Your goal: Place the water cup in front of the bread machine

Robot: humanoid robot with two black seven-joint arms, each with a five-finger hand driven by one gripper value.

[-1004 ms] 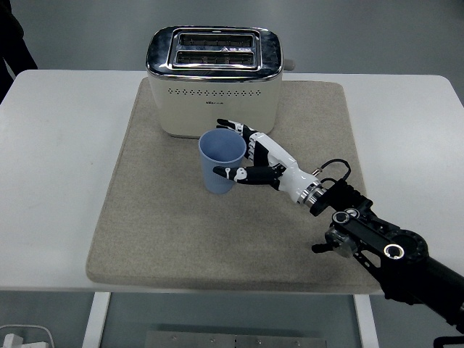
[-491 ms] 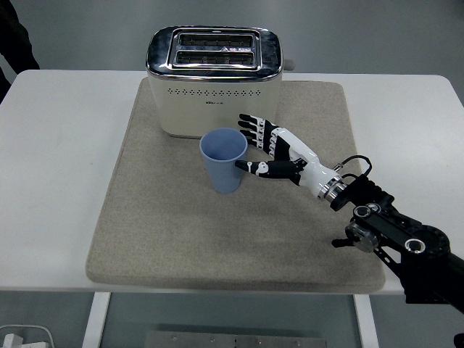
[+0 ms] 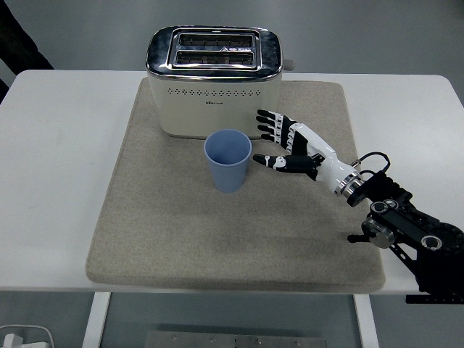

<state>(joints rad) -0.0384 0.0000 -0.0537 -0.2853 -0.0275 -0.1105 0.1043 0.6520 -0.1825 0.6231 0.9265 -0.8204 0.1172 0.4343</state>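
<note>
A light blue water cup (image 3: 228, 160) stands upright on the beige mat (image 3: 174, 225), just in front of the cream and chrome bread machine (image 3: 214, 80). My right hand (image 3: 279, 141) hovers a short way to the right of the cup, fingers spread and holding nothing, apart from the cup. Its black arm (image 3: 406, 228) comes in from the lower right. The left arm does not show.
The mat lies on a white table (image 3: 51, 159). A dark sleeve of a person (image 3: 18, 36) shows at the top left corner. A cable loops at my right wrist (image 3: 366, 163).
My right hand has drawn back from the cup to the right, fingers spread. The cup stays standing before the bread machine, shifted slightly right.
</note>
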